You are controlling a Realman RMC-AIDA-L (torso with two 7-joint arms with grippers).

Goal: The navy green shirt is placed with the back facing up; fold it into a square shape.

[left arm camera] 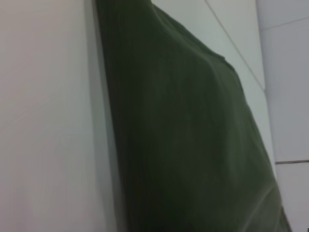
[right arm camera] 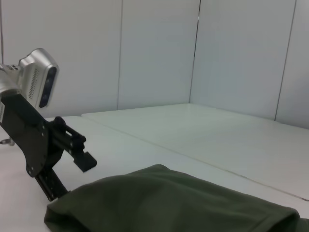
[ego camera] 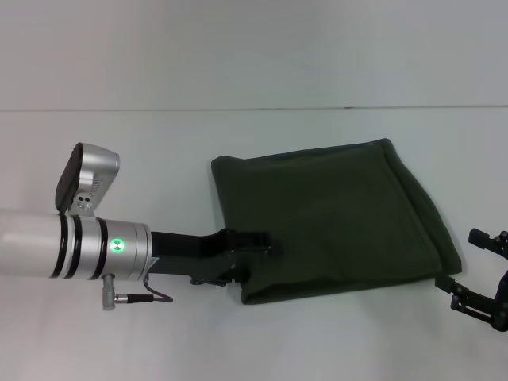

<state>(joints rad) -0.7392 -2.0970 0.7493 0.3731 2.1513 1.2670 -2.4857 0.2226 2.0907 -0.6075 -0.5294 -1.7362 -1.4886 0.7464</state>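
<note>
The navy green shirt [ego camera: 333,218] lies flat on the white table [ego camera: 159,333], already folded into a compact, nearly square pad with its plain side up and no lettering showing. The left gripper [ego camera: 258,248] sits right at the pad's near left corner, its dark fingers touching the cloth edge there; in the right wrist view one finger [right arm camera: 79,155] juts free above the cloth while the other runs down beside the corner, so the jaws stand apart and nothing is clamped (no fabric hangs from them). The shirt [left arm camera: 193,145] fills most of the left wrist view as a smooth dark slope just ahead of that gripper, with bare table alongside it. The right gripper [ego camera: 486,279] waits just off the pad's near right corner, close to the hem but seemingly not touching it, with its fingers spread. By my reading the folding itself looks essentially finished and the step in hand is the letting go or last tidying of the left edge. The outline is slightly skewed, wider on the side far from the left gripper, so the next move probably calls for either a gentle nudge to square that corner or a clean pull away from the cloth, low and level, so the fingers do not catch the top layer and drag the fold open.
</note>
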